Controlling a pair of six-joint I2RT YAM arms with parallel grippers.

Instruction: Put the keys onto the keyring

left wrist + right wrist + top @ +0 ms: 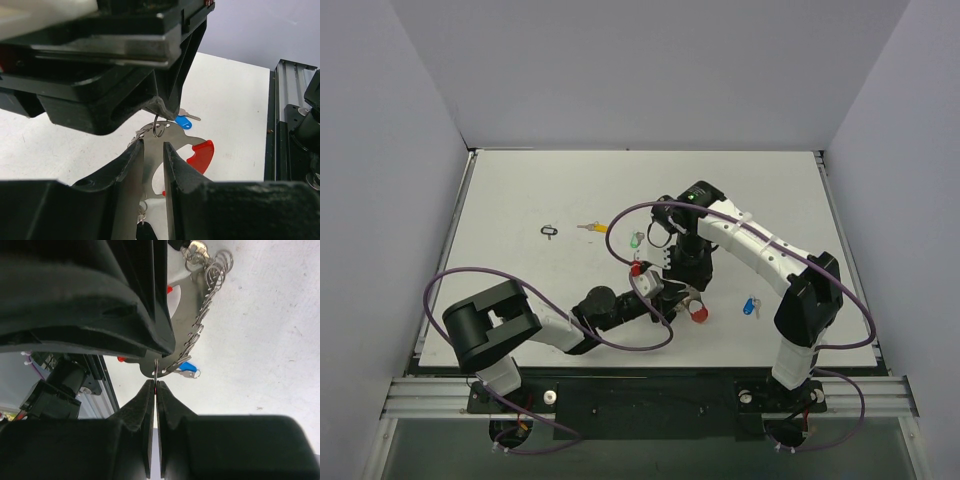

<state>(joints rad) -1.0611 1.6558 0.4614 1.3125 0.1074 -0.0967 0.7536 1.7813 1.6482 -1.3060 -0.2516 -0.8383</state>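
My left claw (153, 146) and right claw (155, 385) are matte black. The flat metal keyring (152, 170) shines silver with a red curved plastic tag (202, 155); the small metal key (183, 121) wears blue, the tabletop (235, 100) plain white.

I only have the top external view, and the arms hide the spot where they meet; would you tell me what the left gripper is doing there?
Observer: The left wrist camera shows the left gripper part open at the flat silver metal keyring, with the red curved plastic tag sticking out sideways.
Operator: Thank you. And the right gripper?
Observer: Its own wrist camera shows it shut on a thin silver wire ring at the keyring's edge.
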